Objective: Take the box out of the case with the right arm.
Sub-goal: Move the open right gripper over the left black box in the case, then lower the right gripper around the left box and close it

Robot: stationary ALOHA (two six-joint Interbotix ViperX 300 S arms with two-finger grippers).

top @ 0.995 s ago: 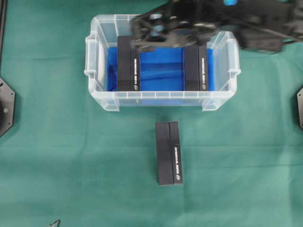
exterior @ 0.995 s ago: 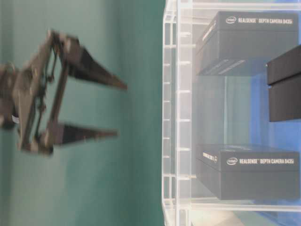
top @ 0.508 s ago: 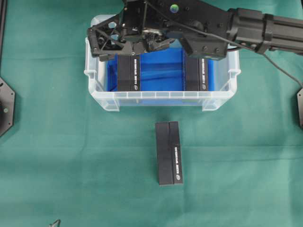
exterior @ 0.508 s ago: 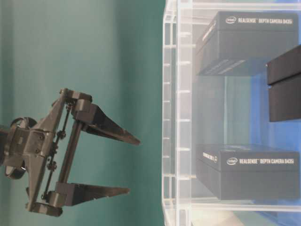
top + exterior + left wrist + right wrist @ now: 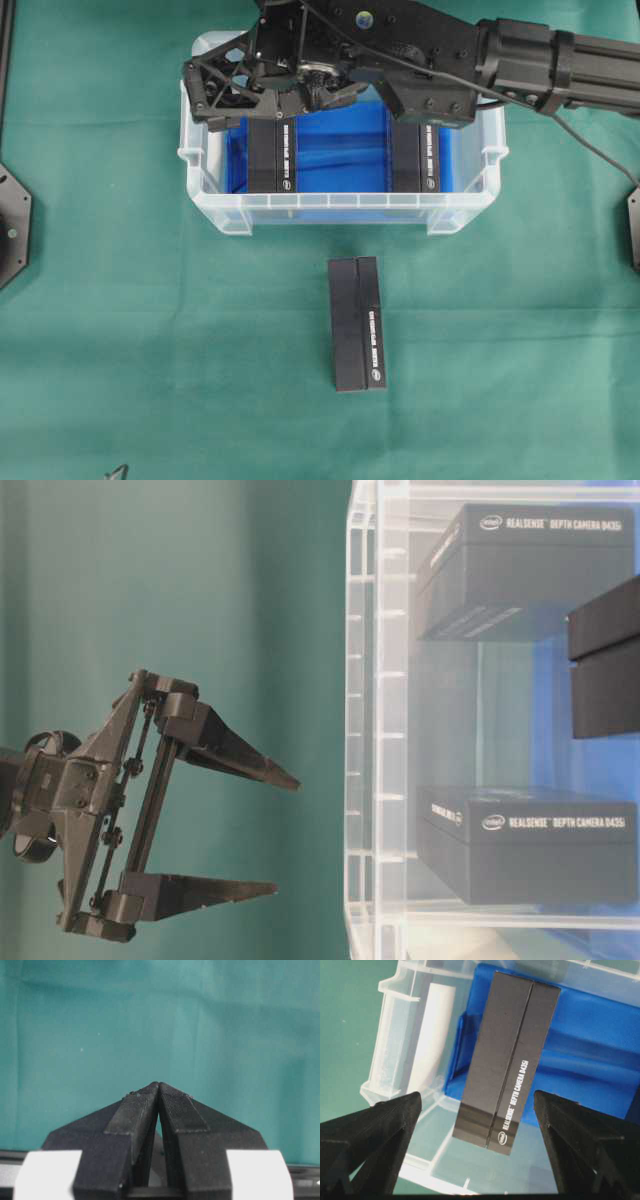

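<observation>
Below the open right hand [image 5: 477,1147], box [image 5: 510,1055].

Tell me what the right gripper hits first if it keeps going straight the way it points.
Probably the black box at the left end of the case: it sits centred between the open right gripper fingers. Depth is unclear.

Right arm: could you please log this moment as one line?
right hand: open, above left box | case: two boxes inside | third box: on cloth

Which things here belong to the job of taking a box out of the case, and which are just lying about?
Job: case; left box in it, under the open right gripper; right box in it.

Lying about: box on the green cloth; shut left gripper.
</observation>
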